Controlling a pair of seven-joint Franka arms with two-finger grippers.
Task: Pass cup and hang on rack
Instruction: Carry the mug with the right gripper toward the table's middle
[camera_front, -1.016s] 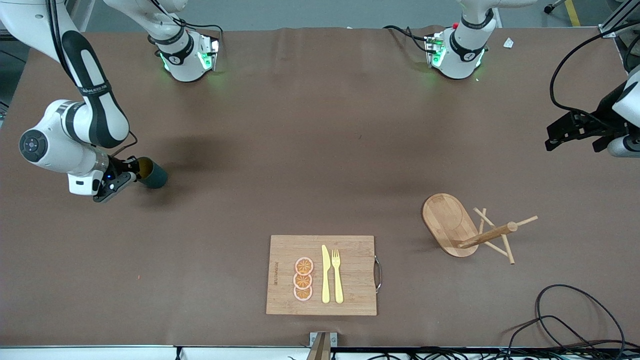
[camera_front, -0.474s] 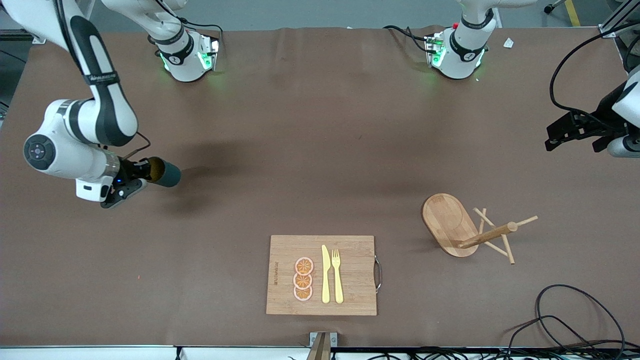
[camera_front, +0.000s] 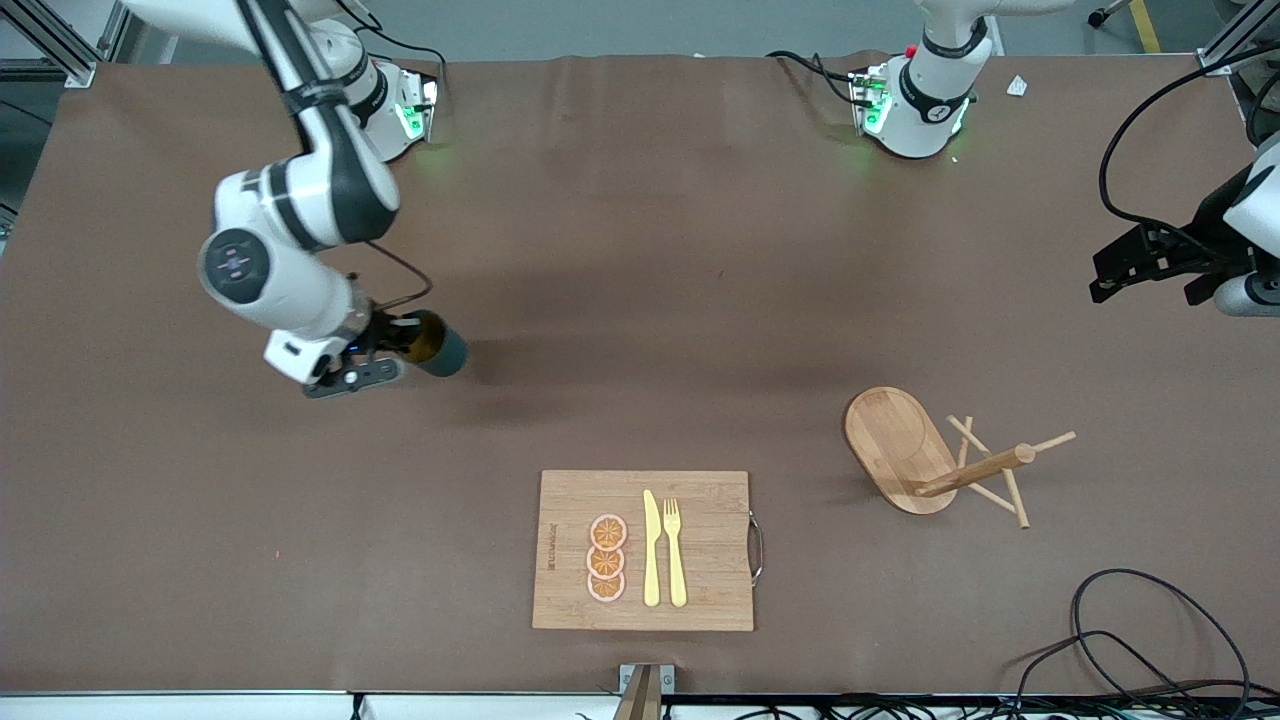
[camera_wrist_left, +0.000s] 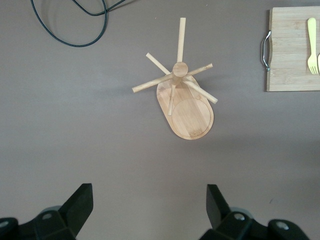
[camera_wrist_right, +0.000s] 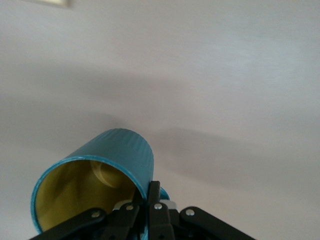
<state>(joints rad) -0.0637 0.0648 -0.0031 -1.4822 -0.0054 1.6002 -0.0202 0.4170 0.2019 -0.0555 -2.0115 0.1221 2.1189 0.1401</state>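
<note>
The cup (camera_front: 440, 349) is in my right gripper (camera_front: 385, 350), lifted over the bare table toward the right arm's end, lying almost on its side. My fingers (camera_wrist_right: 156, 212) are closed tight on its rim beside the handle. I judge it is stiff, rather light and smooth, so it can slip or turn in a rim grip; the body is free for the other gripper to take. My left gripper (camera_wrist_left: 147, 210) waits with its jaws wide apart and empty, over the table near the rack (camera_front: 925, 460). I count one cup, one rack with one post, one board (camera_front: 645, 550) carrying one knife (camera_front: 651, 548), one fork (camera_front: 675, 550) and three slices (camera_front: 606, 558).
</note>
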